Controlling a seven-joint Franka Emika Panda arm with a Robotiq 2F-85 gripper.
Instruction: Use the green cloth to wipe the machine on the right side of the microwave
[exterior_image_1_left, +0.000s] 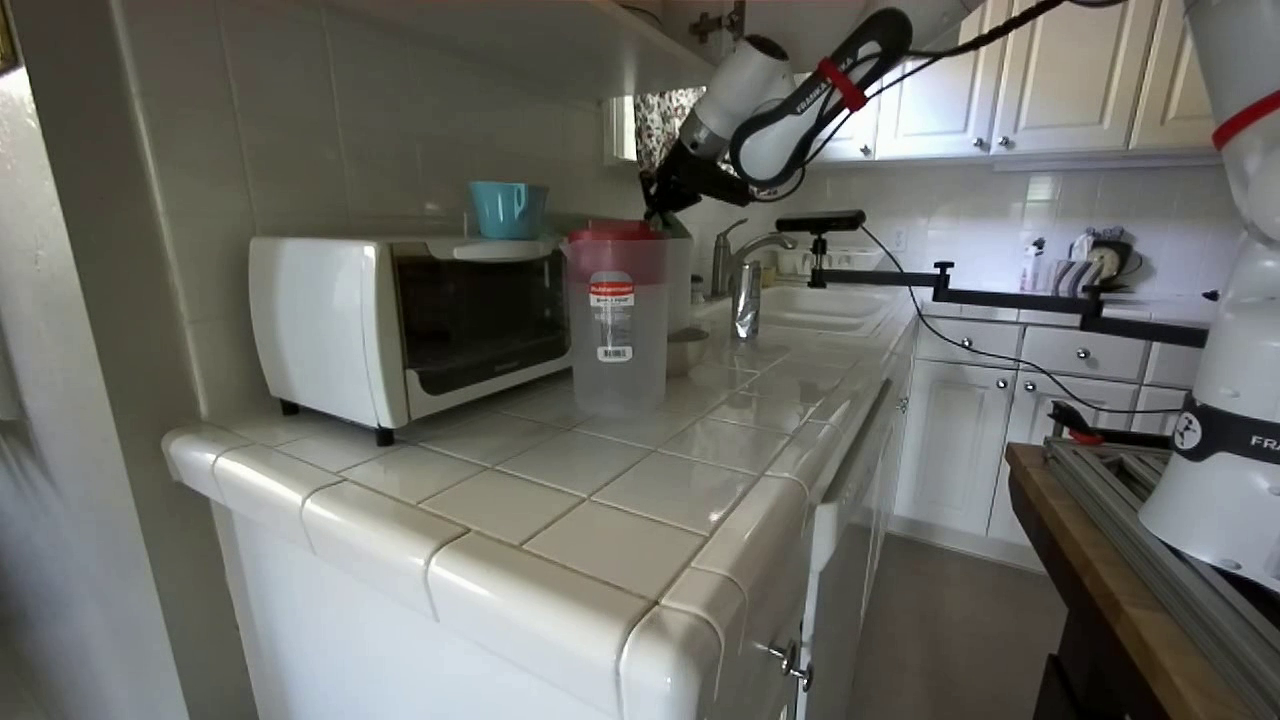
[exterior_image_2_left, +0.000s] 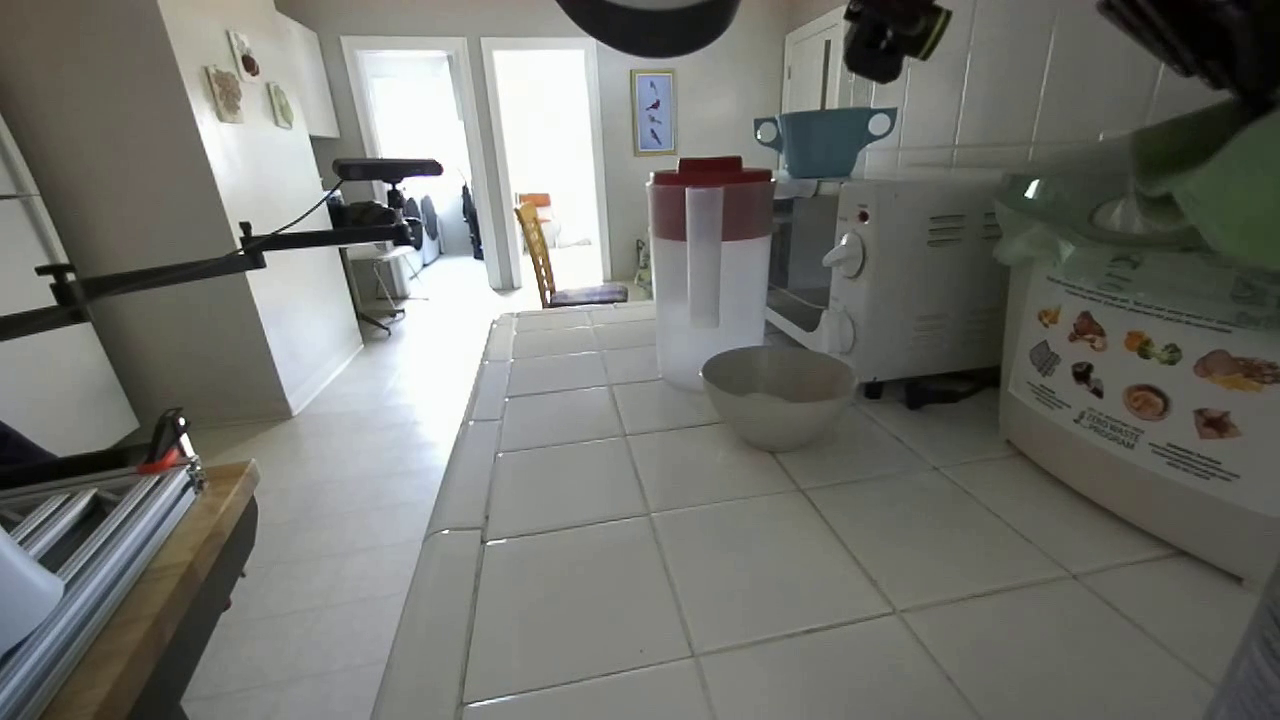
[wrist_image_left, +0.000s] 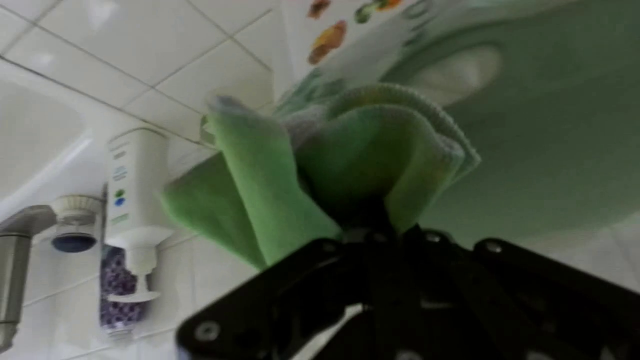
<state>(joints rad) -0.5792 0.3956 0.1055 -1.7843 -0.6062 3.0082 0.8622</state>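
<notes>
Over the bin (wrist_image_left: 530, 135), which has food pictures on its side, the claw (wrist_image_left: 372, 220) is pinched tight on the green cloth (wrist_image_left: 345, 150) in the wrist view. The cloth sticks out of the claw in soft folds, in front of the bin's green top (I cannot tell if the two touch). To the left of the bin in this view are a white pump bottle (wrist_image_left: 137, 195) and a purple-spotted thing (wrist_image_left: 120, 295).

In an exterior view, the white oven (exterior_image_2_left: 930, 270) is just beside the bin, on the bin's left. A blue cup (exterior_image_2_left: 830, 145) with two handles sits on the oven. Farther left of the bin, a pale bowl (exterior_image_2_left: 780, 405) stands on the table (exterior_image_2_left: 580, 590). A tall jug (exterior_image_2_left: 742, 290) with a red lid is just behind the bowl. The cloth is at the right edge, by the bin's top.

In an exterior view, the white robot arm (exterior_image_1_left: 800, 115) leans over the bin from the upper right, and the claw is above the bin's top. The bin peeks out from behind the jug, so only a thin part shows. To the right of the bin are the tap (exterior_image_1_left: 752, 250), the white sink (exterior_image_1_left: 815, 322) and a black camera (exterior_image_1_left: 820, 221) on a long bar.
</notes>
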